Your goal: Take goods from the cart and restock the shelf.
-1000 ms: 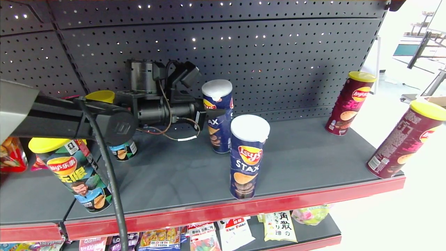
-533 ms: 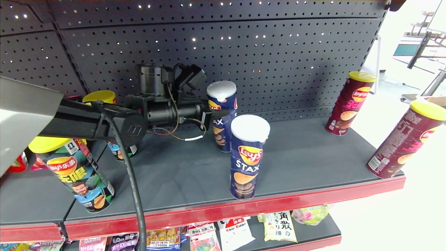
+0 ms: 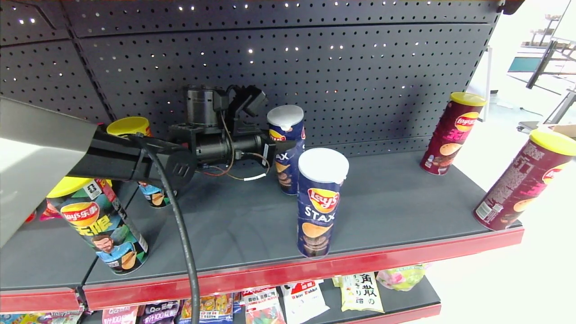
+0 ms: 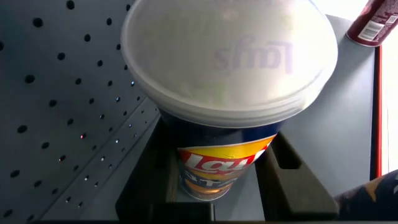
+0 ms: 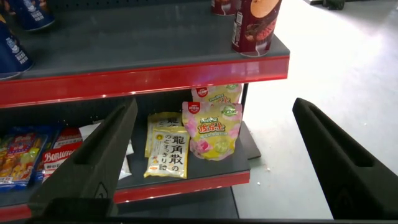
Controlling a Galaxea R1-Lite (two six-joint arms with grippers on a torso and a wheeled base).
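Observation:
A blue chips can (image 3: 286, 135) with a white lid stands upright at the back of the dark shelf (image 3: 396, 202), close to the pegboard. My left gripper (image 3: 288, 151) is shut on it from the left, one finger on each side of the can's body (image 4: 227, 165). A second, matching blue can (image 3: 320, 202) stands free near the shelf's red front edge, just right of and in front of the held one. My right gripper (image 5: 230, 155) is open with nothing between its fingers, low down in front of the lower shelf.
Two maroon cans (image 3: 451, 133) (image 3: 524, 180) with yellow lids stand at the shelf's right end. Two yellow-lidded cans (image 3: 96, 218) (image 3: 135, 130) stand on the left, under and behind my left arm. Snack bags (image 5: 211, 127) fill the lower shelf. Open shelf floor lies between the blue and maroon cans.
My left arm has carried the held blue can a little to the right and further back along the shelf. The front blue can and the other cans have stayed put.

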